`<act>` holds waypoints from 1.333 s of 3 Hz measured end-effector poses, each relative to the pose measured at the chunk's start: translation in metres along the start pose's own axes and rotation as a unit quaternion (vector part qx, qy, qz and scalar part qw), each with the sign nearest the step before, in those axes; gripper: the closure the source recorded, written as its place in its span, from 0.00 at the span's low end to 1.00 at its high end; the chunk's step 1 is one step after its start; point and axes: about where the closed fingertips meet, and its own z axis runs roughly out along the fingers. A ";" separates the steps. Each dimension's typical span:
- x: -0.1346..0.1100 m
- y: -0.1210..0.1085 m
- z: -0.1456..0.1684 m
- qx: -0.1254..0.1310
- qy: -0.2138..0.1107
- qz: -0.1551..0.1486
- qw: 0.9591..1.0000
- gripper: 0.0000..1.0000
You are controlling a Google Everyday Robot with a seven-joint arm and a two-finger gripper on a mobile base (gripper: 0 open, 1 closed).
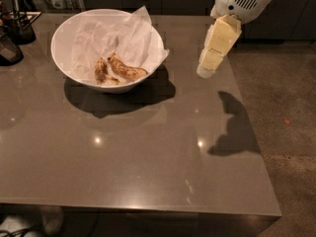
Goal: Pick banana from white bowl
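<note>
The white bowl (pixel 69 38) stands at the back left of the grey table, lined with crumpled white paper. In it lies the banana (pixel 126 69), long, curved and brown-spotted, with a shorter stubby banana piece (pixel 101 71) just to its left. My gripper (pixel 206 70) hangs from the white arm at the upper right, above the table's right part. It is well to the right of the bowl and apart from it, and holds nothing.
The grey table (pixel 133 152) has its right edge near my gripper and its front edge low in the view. Dark containers (pixel 15 31) stand at the far left. The arm casts a shadow (pixel 234 127) on the table's right side.
</note>
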 end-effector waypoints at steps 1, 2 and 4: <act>0.000 0.000 0.000 0.000 0.000 0.000 1.000 0.00; -0.011 -0.011 0.008 -0.001 -0.006 0.028 1.000 0.00; -0.026 -0.026 0.020 -0.004 -0.004 0.052 0.999 0.00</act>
